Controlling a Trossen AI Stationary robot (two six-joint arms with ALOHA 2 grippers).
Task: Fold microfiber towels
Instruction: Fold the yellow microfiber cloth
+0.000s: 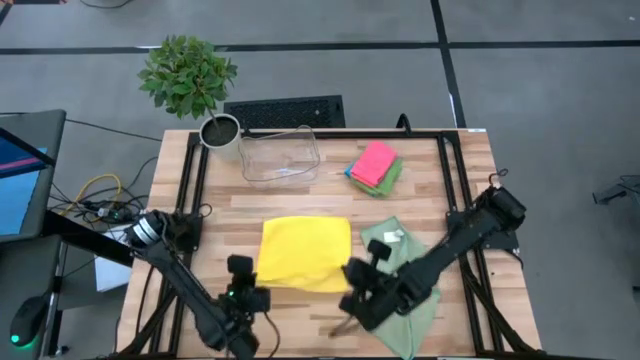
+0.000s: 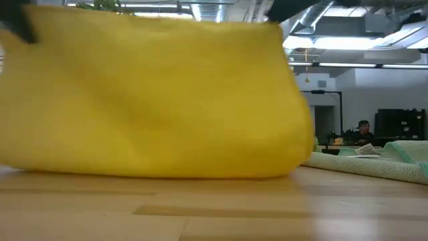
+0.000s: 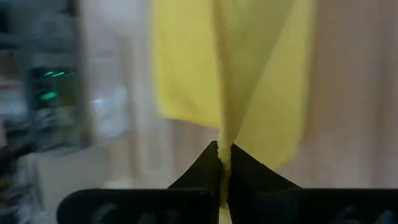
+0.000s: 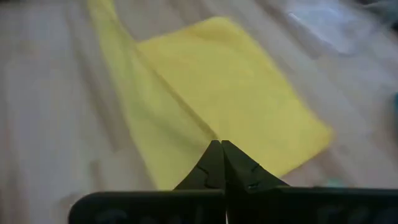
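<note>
A yellow microfiber towel (image 1: 305,253) lies mid-table. In the low view its near part (image 2: 154,100) stands up like a wall, with the lower bulge resting on the wood. My left gripper (image 1: 256,281) is shut on its near left corner and my right gripper (image 1: 350,275) on its near right corner. A pale sage green towel (image 1: 408,262) lies spread under my right arm. A pink towel (image 1: 375,160) lies on top of a green and a blue one at the back right. My left gripper (image 3: 222,149) pinches the yellow towel's near left corner (image 3: 224,134) between its two shut fingers, slanting down from the near side. A ridge of cloth runs taut away from the fingertips. The corner is lifted; the rest sags to the table. My right gripper (image 4: 219,144) pinches the yellow towel at its near right corner (image 4: 208,132) between its shut fingers, slanting down from the near right. A crease runs off from the fingertips across the cloth. One layer or several, I cannot tell. The far part lies flat on the table.
A clear plastic bin (image 1: 280,155) stands at the back middle, with a potted plant (image 1: 200,90) at the back left corner. Black rails (image 1: 190,190) run along both sides of the table. Bare wood (image 2: 214,207) lies in front of the yellow towel.
</note>
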